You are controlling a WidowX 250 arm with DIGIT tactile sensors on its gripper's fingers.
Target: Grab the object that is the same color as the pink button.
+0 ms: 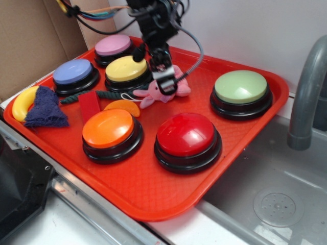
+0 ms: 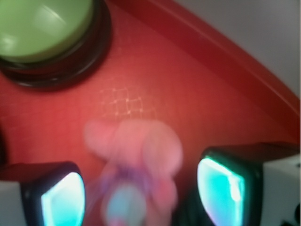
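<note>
The robot's hand [image 1: 164, 80] hangs over the pink plush bunny [image 1: 162, 92] just above centre frame in the exterior view, its two fingers spread about as wide as the toy and straddling it. In the wrist view the bunny [image 2: 134, 165] sits blurred at bottom centre between the pads [image 2: 63, 200], with a sliver of red tray visible on either side, so the fingers appear not yet pressed into the plush; whether they brush it cannot be told.

The step in hand looks like the closing pinch. Done well, it likely means keeping the toy centred between the pads, sinking low enough to catch the body rather than an ear, and squeezing until the soft plush is firmly compressed before any lift.

The bunny lies on the red tray [image 1: 153, 199], just right of the yellow button [image 1: 126, 69] and above the orange slice toy [image 1: 122, 107]. The pink button [image 1: 113, 46] it matches sits at upper left; the green button [image 1: 240, 88] stands well apart at right.
</note>
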